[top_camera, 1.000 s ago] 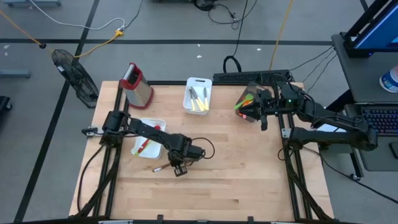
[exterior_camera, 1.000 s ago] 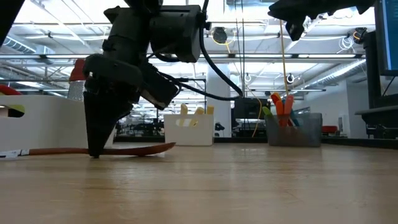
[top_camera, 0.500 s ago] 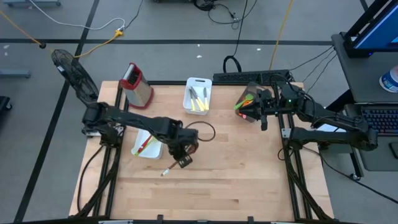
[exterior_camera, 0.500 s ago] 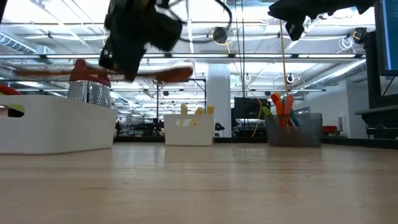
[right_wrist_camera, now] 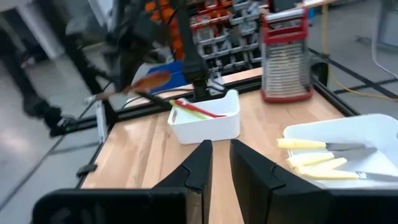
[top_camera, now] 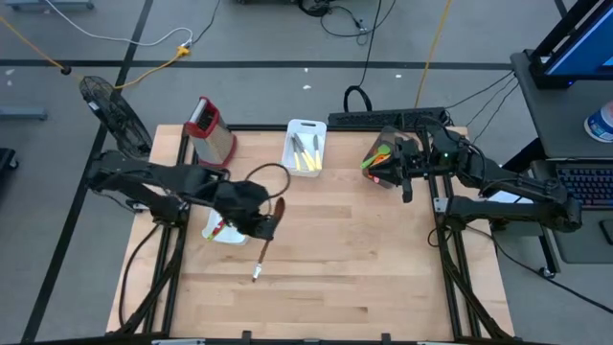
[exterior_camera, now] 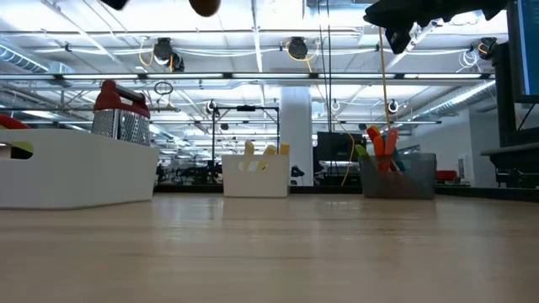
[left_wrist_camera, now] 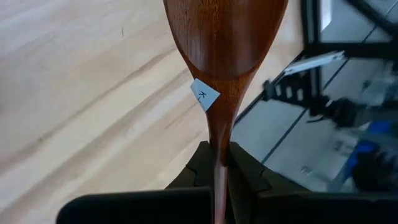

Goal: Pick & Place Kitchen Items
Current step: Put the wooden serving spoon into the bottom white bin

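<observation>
My left gripper (top_camera: 263, 227) hangs above the table's left half, shut on a brown wooden spoon (top_camera: 268, 240). The spoon's bowl (exterior_camera: 205, 7) just shows at the top of the low view. Near it stands a white bin (top_camera: 230, 233) holding red and green utensils (right_wrist_camera: 198, 111). My right gripper (right_wrist_camera: 220, 155) waits high at the back right by a grey bin (top_camera: 378, 158) of orange and green utensils. Its fingers stand a narrow gap apart with nothing between them. My left gripper pinches the wooden spoon's neck (left_wrist_camera: 219, 152), just below the bowl, between its two fingers. They come slanting down from the table's left and lie across the spoon. The spoon is lifted clear, its bowl (top_camera: 279, 208) toward the far edge and its handle end (top_camera: 256, 276) toward the near edge.
A metal grater with a red top (top_camera: 213, 129) stands at the back left. A white tray of cream knives (top_camera: 306, 149) sits at the back middle. Bare wood (top_camera: 364, 259) spreads over the table's middle and near half.
My left gripper has risen from the table with the wooden spoon and drawn back a little toward the left and far edges, rolling its wrist. The spoon, which lay flat on the wood running left to right, now hangs clear and runs near to far.
</observation>
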Controlling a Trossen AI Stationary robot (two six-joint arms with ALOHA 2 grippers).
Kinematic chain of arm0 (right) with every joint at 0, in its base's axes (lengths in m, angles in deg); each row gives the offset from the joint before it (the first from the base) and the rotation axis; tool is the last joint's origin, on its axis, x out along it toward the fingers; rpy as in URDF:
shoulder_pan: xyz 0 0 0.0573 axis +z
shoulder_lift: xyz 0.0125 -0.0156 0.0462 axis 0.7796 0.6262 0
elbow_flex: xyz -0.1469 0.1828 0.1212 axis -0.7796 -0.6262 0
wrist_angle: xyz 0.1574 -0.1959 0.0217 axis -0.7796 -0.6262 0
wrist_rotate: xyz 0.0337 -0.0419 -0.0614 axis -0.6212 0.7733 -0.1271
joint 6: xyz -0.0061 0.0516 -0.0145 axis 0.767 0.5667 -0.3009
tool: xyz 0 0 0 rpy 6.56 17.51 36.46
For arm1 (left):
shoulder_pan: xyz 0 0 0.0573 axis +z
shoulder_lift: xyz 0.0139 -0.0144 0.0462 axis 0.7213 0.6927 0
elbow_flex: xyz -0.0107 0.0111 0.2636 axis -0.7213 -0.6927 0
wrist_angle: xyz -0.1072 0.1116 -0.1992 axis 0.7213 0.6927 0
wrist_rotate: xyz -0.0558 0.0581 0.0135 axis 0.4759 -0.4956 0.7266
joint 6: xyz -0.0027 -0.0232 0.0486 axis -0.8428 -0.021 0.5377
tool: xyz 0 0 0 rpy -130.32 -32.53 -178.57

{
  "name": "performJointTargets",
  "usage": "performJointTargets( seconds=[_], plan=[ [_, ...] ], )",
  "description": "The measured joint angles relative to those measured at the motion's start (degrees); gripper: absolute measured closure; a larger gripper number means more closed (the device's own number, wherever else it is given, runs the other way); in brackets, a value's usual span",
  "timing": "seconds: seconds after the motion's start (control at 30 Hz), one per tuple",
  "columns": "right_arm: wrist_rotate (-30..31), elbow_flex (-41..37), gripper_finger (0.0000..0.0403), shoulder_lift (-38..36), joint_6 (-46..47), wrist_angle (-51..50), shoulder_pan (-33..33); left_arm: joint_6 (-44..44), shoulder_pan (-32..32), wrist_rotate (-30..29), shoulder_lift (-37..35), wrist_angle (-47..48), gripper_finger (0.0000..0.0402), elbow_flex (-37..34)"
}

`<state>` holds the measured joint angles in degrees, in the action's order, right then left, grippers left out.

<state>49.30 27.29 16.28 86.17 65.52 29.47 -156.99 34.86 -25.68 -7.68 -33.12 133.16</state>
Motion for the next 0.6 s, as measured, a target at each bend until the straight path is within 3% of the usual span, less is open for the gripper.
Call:
performJointTargets(
  seconds=[0.17,0.37,0.6],
  plan=[
    [-1.2,0.0,0.0353,0.0,-3.4,-0.1,0.0,-7.0,-2.4,-3.4,-2.8,5.8,0.0393,0.0],
    [-0.9,0.0,0.0353,-2.7,-3.3,-0.4,0.0,-12.6,-3.5,-2.0,-3.3,18.0,0.0394,0.0],
    [-0.9,0.0,0.0353,-8.3,-3.1,-2.5,0.0,-13.7,0.7,-0.5,-3.3,25.5,0.0394,0.0]
  ],
)
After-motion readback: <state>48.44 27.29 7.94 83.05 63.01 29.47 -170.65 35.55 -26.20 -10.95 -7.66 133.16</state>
